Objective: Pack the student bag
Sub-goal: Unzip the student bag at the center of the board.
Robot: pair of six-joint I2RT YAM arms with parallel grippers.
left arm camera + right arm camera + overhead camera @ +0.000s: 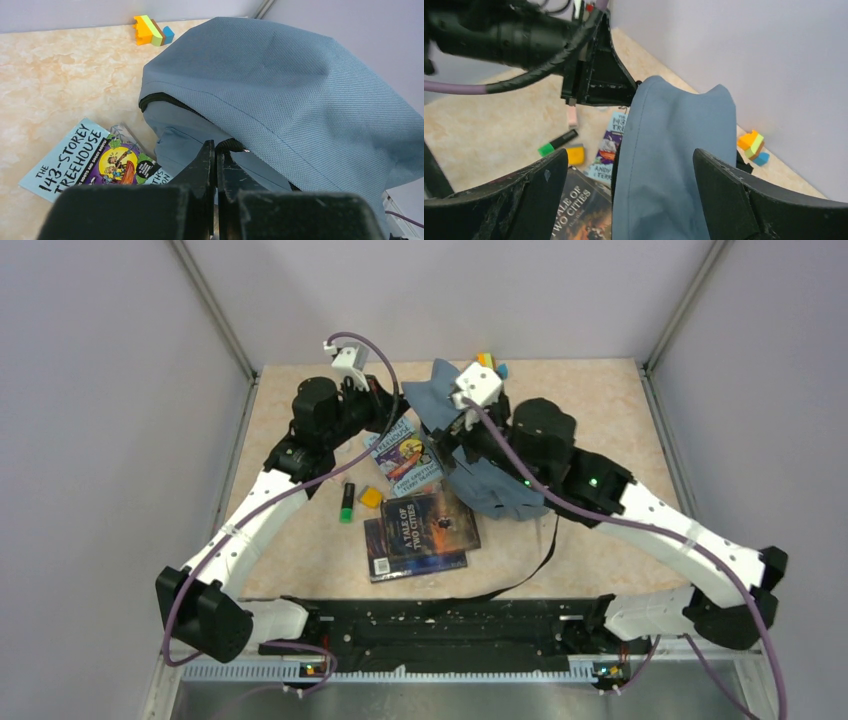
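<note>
The bag (pixel 478 488) lies about mid-table (pixel 300 570). In the overhead view it slumps on a diagonal from 11 o'clock to 4 o'clock, with its far corner drawn up into a peak. My left gripper (pixel 216 150) comes in from 9 o'clock and meets that peak. Its jaws are clenched tight, pinching the bag at the black zip edge, right by a small black loop (pixel 231 145). In the right wrist view the blue cloth rises to those tips and drapes down from them.

My right gripper (pixel 630 160) hangs over the bag from the 3 o'clock side. Its jaws are released and spread wide, one finger on either side of the fabric ridge. I cannot tell whether either finger touches the cloth.

The Treehouse book (pixel 405 455) lies flat at the bag's 9 o'clock, its right edge against or under the bag. The Two Cities book (pixel 432 523) sits at the bag's 7 o'clock, on top of a third book (pixel 372 560) that sticks out at its 8 o'clock.

A green marker (pixel 347 502) and a yellow block (pixel 371 497) lie side by side at the stack's 10 o'clock, apart from the bag. The coloured blocks (pixel 488 362) sit at 12 o'clock, by the back wall. A black strap (pixel 551 540) trails from the bag's 5 o'clock toward the near edge.
</note>
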